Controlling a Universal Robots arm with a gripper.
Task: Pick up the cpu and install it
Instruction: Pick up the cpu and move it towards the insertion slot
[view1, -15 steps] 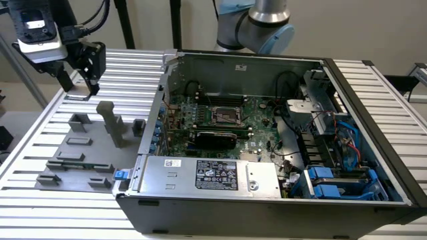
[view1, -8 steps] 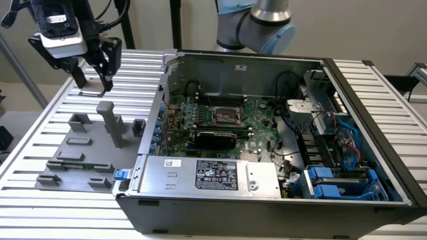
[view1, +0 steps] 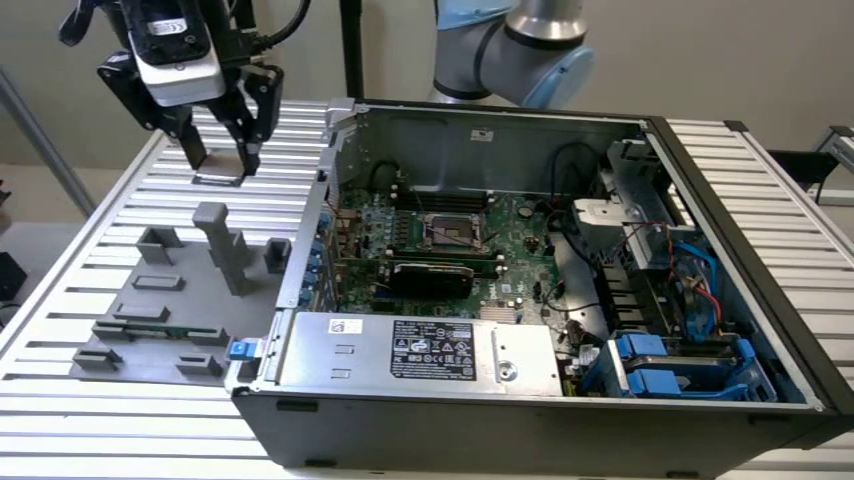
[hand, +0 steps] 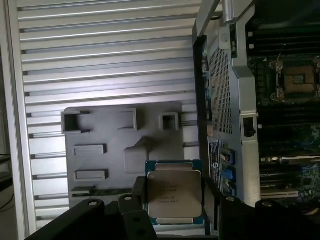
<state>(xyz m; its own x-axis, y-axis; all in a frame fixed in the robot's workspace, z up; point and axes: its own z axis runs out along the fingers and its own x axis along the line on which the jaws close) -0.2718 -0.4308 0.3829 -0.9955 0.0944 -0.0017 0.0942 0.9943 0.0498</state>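
Note:
My gripper (view1: 222, 166) hangs above the slatted table at the exterior view's upper left, shut on the cpu (view1: 220, 180), which it holds level, well above the grey fixture plate (view1: 147, 325). In the wrist view the cpu (hand: 173, 192) is a thin square chip with a pale metallic top, and it sits between the two dark fingers (hand: 139, 192). The square metal-framed socket (view1: 454, 232) on the green motherboard lies inside the open computer case, to the exterior view's right of the gripper. The wrist view shows the socket (hand: 299, 80) uncovered.
The open computer case (view1: 534, 420) fills the middle of the slatted table (view1: 80, 440), its near wall rising beside the fixture plate (hand: 120, 150). A tall grey post (view1: 220, 245) stands on the plate. A power supply (view1: 414, 350), cables and blue drive bays (view1: 667, 365) crowd the case.

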